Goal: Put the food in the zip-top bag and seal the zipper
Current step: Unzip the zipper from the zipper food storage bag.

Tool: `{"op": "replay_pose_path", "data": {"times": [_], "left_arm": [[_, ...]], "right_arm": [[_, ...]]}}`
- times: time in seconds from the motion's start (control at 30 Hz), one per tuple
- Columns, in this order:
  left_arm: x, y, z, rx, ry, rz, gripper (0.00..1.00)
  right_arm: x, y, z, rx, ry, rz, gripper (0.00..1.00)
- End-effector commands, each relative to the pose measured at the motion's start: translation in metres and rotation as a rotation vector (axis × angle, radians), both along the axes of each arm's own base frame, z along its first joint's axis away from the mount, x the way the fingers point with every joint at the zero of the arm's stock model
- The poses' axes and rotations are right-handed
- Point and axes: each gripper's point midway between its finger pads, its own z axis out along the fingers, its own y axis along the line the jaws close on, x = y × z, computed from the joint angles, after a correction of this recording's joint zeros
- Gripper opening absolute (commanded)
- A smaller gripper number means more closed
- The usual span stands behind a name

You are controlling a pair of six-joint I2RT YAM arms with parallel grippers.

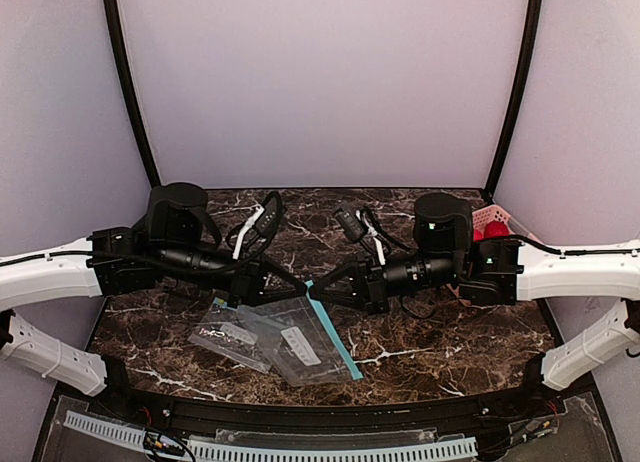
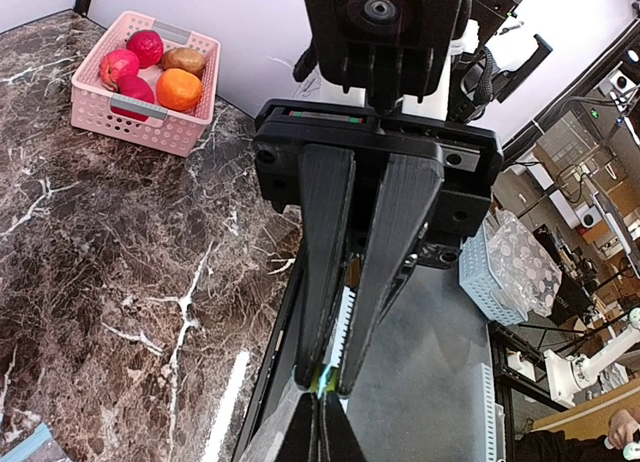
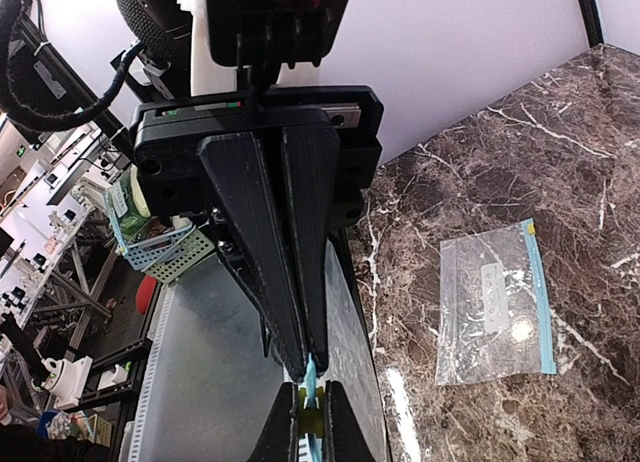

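Pale lavender walls close in a dark marble table [image 1: 450, 342], and both arms reach inward until their tips meet over its middle. Bare marble lies open to the right of that point.

From above, the pink basket [image 1: 495, 220] sits in the far right corner, mostly hidden behind the right arm. The left wrist view shows the food [image 2: 178, 88] inside it: red, brown and orange pieces.

The zip-top bag [image 1: 300, 347] lies near the table's front edge, and the far end of its zipper [image 1: 338, 337] rises to where the grippers meet.

The right gripper [image 3: 308, 367] is clamped on that teal strip. The left gripper [image 2: 322, 377] is pressed together, with a sliver at its tips too small to name.
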Motion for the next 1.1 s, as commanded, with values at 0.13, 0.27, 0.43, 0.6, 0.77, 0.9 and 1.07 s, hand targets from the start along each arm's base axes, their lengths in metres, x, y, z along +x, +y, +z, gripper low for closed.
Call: {"op": "replay_pose_path", "data": {"times": [0.13, 0.27, 0.43, 0.6, 0.77, 0.9, 1.07], "left_arm": [[0.004, 0.005, 0.023, -0.064, -0.056, 0.039, 0.01], [0.005, 0.007, 0.023, -0.064, -0.057, 0.055, 0.01], [0.008, 0.008, 0.027, -0.074, -0.066, 0.073, 0.01], [0.011, 0.010, 0.025, -0.065, -0.068, 0.093, 0.01], [0.013, 0.011, 0.024, -0.055, -0.070, 0.112, 0.01], [0.015, 0.012, 0.022, -0.050, -0.070, 0.124, 0.01], [0.020, 0.013, 0.022, -0.043, -0.072, 0.148, 0.01]], "right_arm": [[0.002, 0.003, 0.001, 0.005, -0.014, -0.008, 0.00], [0.003, 0.004, -0.001, 0.000, -0.013, -0.011, 0.00], [0.004, 0.004, -0.001, -0.001, -0.013, -0.010, 0.00], [0.003, 0.005, -0.003, -0.005, -0.011, -0.008, 0.00], [0.004, 0.005, -0.004, -0.008, -0.009, -0.011, 0.00], [0.004, 0.005, -0.006, -0.011, -0.008, -0.013, 0.00], [0.004, 0.005, -0.007, -0.014, -0.008, -0.014, 0.00]]}}
